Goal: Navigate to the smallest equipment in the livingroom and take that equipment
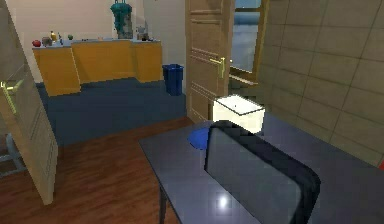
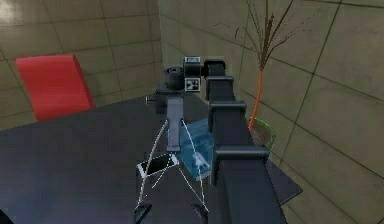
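Note:
In the arm side view the dark arm bar (image 2: 228,140) rises over a dark grey table (image 2: 70,160). At its far end sit two white marker squares (image 2: 192,66), with the gripper (image 2: 158,99) just left of them. The gripper is a dark post (image 2: 178,128) with thin white splayed fingers, open and dark at the tips. A pale blue see-through object (image 2: 199,152) and a small white flat slab (image 2: 155,165) with a dark face lie beside it on the table. I cannot tell whether the gripper holds anything. In the forward view the same table (image 1: 185,165) carries a dark laptop-like panel (image 1: 255,175) and a glowing white cube (image 1: 238,113).
A red seat (image 2: 55,85) stands beyond the table. A bare-branched plant with an orange stem (image 2: 262,85) rises by the tiled wall. In the forward view an open wooden door (image 1: 25,110) leads to a room with orange counters (image 1: 95,62) and a blue bin (image 1: 173,78).

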Motion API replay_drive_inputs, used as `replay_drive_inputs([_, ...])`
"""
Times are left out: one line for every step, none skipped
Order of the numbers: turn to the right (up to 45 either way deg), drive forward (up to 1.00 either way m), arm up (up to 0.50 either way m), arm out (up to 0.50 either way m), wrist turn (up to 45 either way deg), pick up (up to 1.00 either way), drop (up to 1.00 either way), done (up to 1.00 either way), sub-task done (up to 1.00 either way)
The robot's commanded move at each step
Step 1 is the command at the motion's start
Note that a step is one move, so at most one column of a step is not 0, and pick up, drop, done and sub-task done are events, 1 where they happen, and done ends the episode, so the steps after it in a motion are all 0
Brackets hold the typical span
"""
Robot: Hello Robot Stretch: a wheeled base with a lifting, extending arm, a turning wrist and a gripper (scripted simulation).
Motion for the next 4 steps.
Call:
replay_drive_inputs([0.0,0.00,0.00,0.00,45.0,0.00,0.00,0.00,0.00])
replay_drive_inputs([0.0,0.00,0.00,0.00,45.0,0.00,0.00,0.00,0.00])
replay_drive_inputs([0.0,0.00,0.00,0.00,36.0,0.00,0.00,0.00,0.00])
replay_drive_inputs([0.0,0.00,-0.30,0.00,0.0,0.00,0.00,0.00,0.00])
